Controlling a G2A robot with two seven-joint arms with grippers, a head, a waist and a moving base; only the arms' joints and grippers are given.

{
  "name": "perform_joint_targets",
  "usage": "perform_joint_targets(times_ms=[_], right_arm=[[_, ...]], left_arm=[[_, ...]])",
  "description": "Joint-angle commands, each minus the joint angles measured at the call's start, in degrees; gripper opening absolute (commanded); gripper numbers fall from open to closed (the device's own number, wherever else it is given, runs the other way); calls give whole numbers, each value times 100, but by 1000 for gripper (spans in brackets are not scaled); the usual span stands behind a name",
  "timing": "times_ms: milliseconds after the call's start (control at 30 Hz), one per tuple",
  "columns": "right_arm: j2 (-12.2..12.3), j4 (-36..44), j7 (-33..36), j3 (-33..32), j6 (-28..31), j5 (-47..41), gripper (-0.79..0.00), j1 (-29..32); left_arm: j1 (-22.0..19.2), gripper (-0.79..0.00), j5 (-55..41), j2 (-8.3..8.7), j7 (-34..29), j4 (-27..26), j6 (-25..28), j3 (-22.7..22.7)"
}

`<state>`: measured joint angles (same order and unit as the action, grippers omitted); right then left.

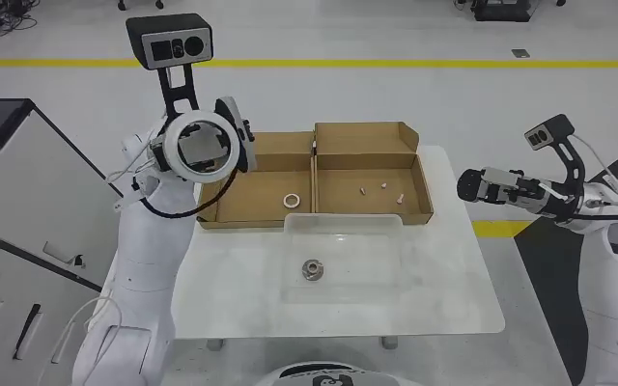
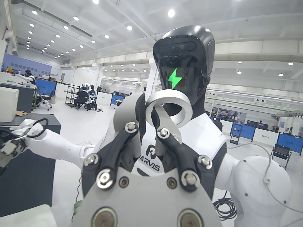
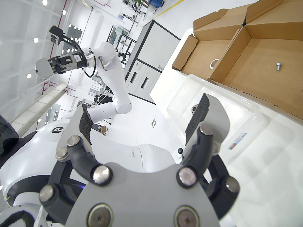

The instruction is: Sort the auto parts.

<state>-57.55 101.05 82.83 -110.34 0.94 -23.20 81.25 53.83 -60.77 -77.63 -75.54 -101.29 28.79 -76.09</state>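
Ring of silver metal (image 2: pixel 170 95), thick-walled: held in the air at the left side of the white table (image 1: pixel 454 280), facing the robot's head. It touches no surface.

Left gripper (image 2: pixel 148 112): raised, fingers clamped on the ring's wall, one finger inside the bore and the other on the outer face.

Right gripper (image 3: pixel 142 113): just off the table's right edge, level with the boxes. Fingers are spread wide with nothing between them.

Brown cardboard box, left (image 1: pixel 253 198): open-topped, at the far side of the table. One thin white ring (image 1: pixel 291 201) lies flat on its floor, near the wall it shares with its neighbour.

Brown cardboard box, right (image 1: pixel 338 193): open-topped, standing against the left box. Three small pale parts (image 1: pixel 383 184) lie scattered on its floor, apart from one another. The right wrist view shows one of them as a short metal screw (image 3: pixel 278 66).

Clear plastic tray (image 1: pixel 343 220): shallow and rectangular, on the table just in front of both boxes and straddling the line where they meet. One round grey metal part with a centre hole (image 1: pixel 311 269) rests inside, toward the tray's left half.
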Motion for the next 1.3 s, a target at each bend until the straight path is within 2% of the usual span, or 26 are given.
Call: perform_joint_targets(times_ms=[0, 533, 633, 967, 1267], right_arm=[[0, 0, 0, 0, 0, 0, 0, 0], [0, 0, 0, 0, 0, 0, 0, 0], [0, 0, 0, 0, 0, 0, 0, 0], [0, 0, 0, 0, 0, 0, 0, 0], [0, 0, 0, 0, 0, 0, 0, 0]], left_arm=[[6, -785, -90, -42, -32, 10, -34, -30], [-11, -785, 51, -68, -95, 38, -96, -81], [74, -785, 399, -45, 90, -94, -239, -112], [200, -785, 2722, 138, -22, -175, -811, -289], [170, -785, 4703, 312, -281, -153, -1301, -214]])
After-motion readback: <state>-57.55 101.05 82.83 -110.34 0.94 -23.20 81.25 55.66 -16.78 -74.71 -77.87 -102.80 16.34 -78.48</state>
